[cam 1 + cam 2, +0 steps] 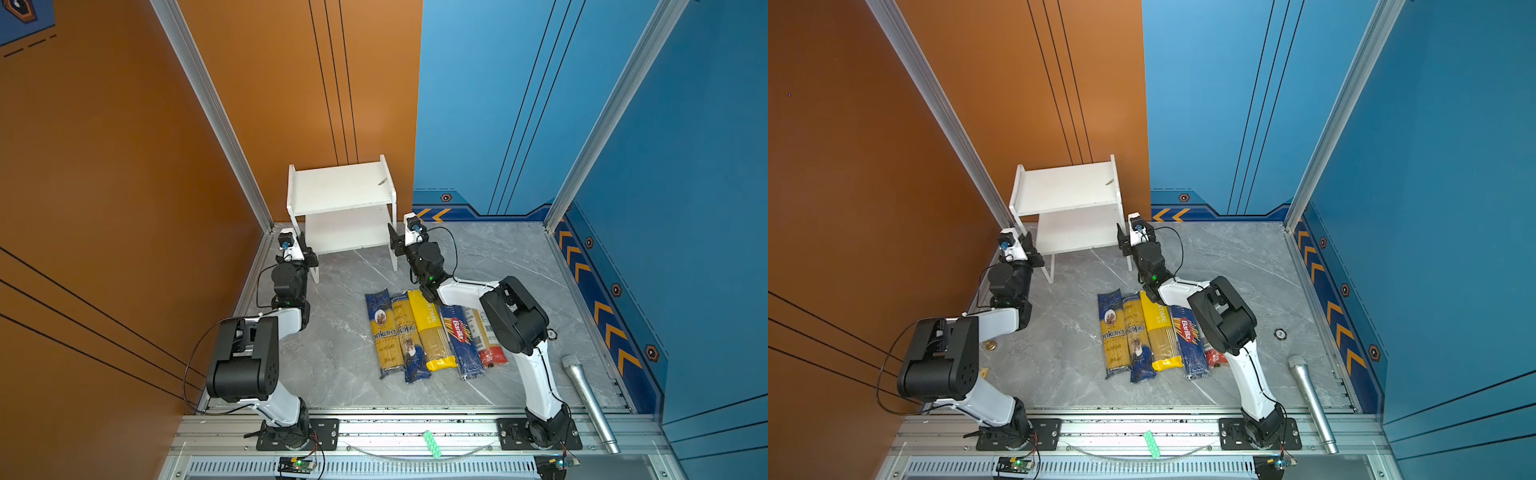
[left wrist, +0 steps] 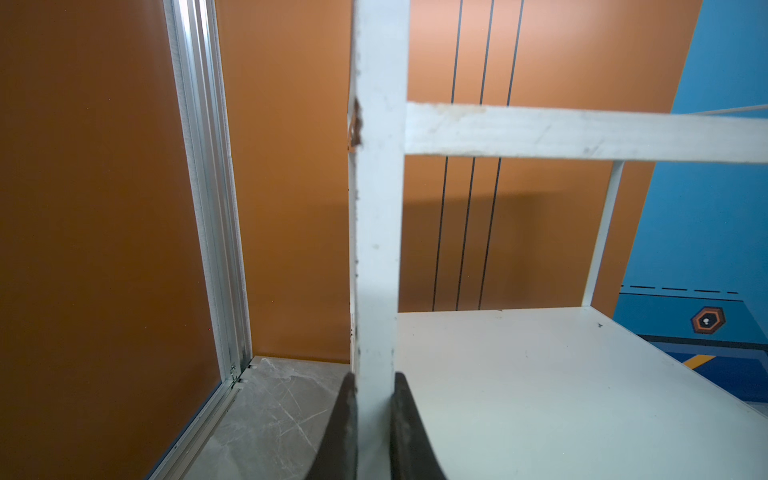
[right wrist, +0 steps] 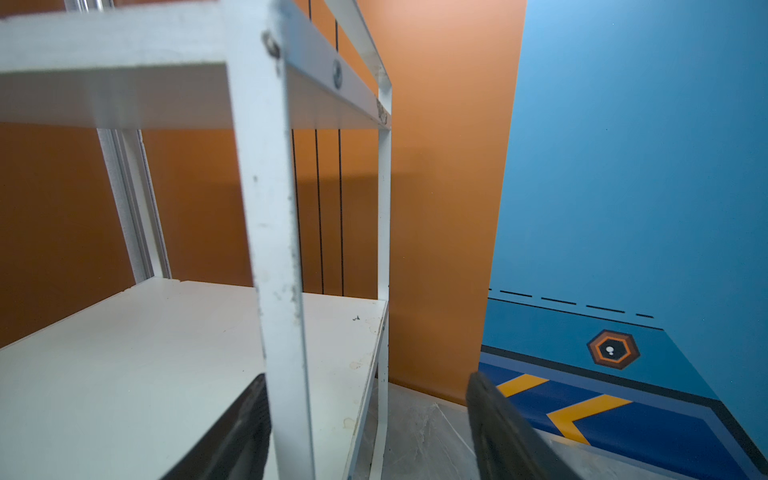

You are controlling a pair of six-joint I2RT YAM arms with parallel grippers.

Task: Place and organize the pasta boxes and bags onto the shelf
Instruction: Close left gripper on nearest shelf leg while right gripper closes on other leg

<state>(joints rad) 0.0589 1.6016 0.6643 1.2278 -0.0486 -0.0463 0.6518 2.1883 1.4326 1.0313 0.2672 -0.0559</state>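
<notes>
Overhead, in both top views the shelf (image 1: 340,187) stands at the back of the grey table (image 1: 340,374) against the orange wall, with both boards bare. The five spaghetti packs (image 1: 430,328) lie side by side on the table in front of it, well apart from the shelf and partly under the right arm's elbow. The left gripper (image 1: 309,255) sits at the front left leg (image 1: 316,275), and the right gripper (image 1: 395,241) at the front right leg (image 1: 395,262). A silver microphone (image 1: 590,403) lies near the table's right edge.

From the left wrist, the left gripper (image 2: 374,378) is clenched on the front left leg (image 2: 378,208), both fingers (image 2: 343,419) pressed against it.

From the right wrist, the right gripper (image 3: 368,376) stands released astride the front right leg (image 3: 274,208). One finger (image 3: 245,424) is just beside the leg, the other is well clear.
</notes>
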